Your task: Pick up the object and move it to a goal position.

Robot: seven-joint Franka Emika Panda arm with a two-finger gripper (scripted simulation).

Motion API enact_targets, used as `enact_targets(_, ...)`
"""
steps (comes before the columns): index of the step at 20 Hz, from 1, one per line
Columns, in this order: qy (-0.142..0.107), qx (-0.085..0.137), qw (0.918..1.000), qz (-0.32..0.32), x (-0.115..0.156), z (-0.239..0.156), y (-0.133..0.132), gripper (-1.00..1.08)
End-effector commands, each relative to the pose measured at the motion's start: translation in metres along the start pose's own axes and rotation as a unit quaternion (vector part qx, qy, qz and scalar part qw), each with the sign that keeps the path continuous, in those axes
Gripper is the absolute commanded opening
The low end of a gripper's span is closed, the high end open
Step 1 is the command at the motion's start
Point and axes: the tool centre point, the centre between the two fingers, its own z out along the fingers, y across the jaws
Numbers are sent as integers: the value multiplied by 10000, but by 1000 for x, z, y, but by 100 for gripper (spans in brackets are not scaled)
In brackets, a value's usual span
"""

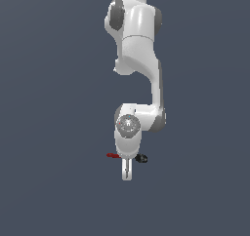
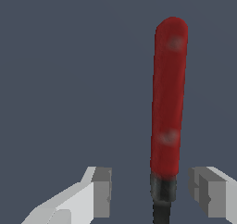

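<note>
The arm hangs vertically in the exterior view, its white links stacked from the upper frame down to the wrist. The hand [image 1: 127, 175] points downward at the bottom of the arm.

The tool [image 1: 128, 156] lies crosswise behind the hand in the exterior view. Its red end [image 1: 113, 155] projects toward the exterior view's left of the hand, and its black knob [image 1: 142, 158] projects toward the exterior view's right. The hand body covers the middle of the shaft in this view.

In the wrist view, the red end [image 2: 169, 93] appears as a long rounded cylinder. It joins a dark collar [image 2: 163, 189], and the dark shaft continues out of the frame. Two grey finger pads [image 2: 102, 192] stand on either side of the tool. The collar sits in the gap between them, nearer to one pad than the other. Clear space shows on both sides of the tool, so neither pad touches it. The hand is released, with the fingers spread apart around the tool.

The surroundings are a uniform dark grey-blue in both views. Whether the tool rests on a surface cannot be determined from either view.
</note>
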Motion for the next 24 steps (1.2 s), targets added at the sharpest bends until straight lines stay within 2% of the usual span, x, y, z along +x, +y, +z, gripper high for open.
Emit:
enact_targets(1, 0, 6, 10000, -1, 0, 0, -1, -100)
enact_targets(14, 0, 6, 10000, -1, -6, -5, 0, -100)
enact_targets(19, 0, 6, 10000, -1, -29, -23, 4, -100)
enact_targets(24, -2, 5, 10000, 0, -72, -57, 10, -100)
